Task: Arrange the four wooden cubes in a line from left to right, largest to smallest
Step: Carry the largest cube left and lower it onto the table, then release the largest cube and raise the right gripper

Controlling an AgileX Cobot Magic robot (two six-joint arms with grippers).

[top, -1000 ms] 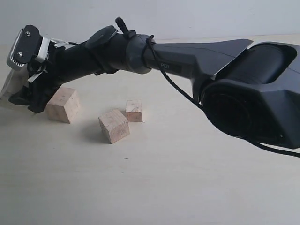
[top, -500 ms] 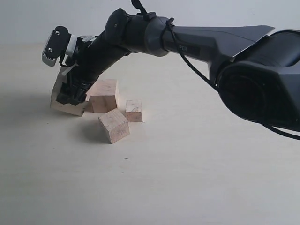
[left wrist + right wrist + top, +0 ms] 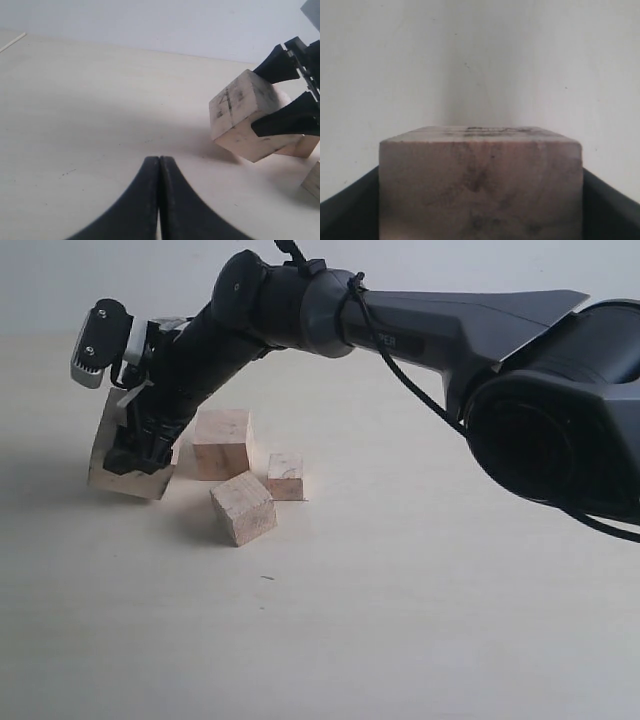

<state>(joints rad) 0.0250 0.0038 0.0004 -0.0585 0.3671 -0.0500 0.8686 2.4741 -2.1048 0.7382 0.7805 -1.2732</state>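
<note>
My right gripper (image 3: 138, 445) reaches across to the left and is shut on the largest wooden cube (image 3: 108, 468), which is tilted with its low edge at or just above the table. In the left wrist view its pencil-marked face (image 3: 231, 111) shows between the black fingers (image 3: 289, 121). The same cube fills the right wrist view (image 3: 480, 182). The second-largest cube (image 3: 222, 443) stands just right of it, with the third cube (image 3: 243, 507) in front and the smallest cube (image 3: 285, 477) beside them. My left gripper (image 3: 160, 160) is shut on nothing, well above bare table.
The right arm's black forearm (image 3: 420, 335) and large base housing (image 3: 560, 420) span the upper right of the exterior view, above the cubes. A pale tabletop (image 3: 350, 640) stretches in front, with a white wall (image 3: 150, 270) behind.
The right gripper swung rightward with the largest cube, then eased back left. The second-largest cube ended farther right, next to the two small cubes, which stayed put.
</note>
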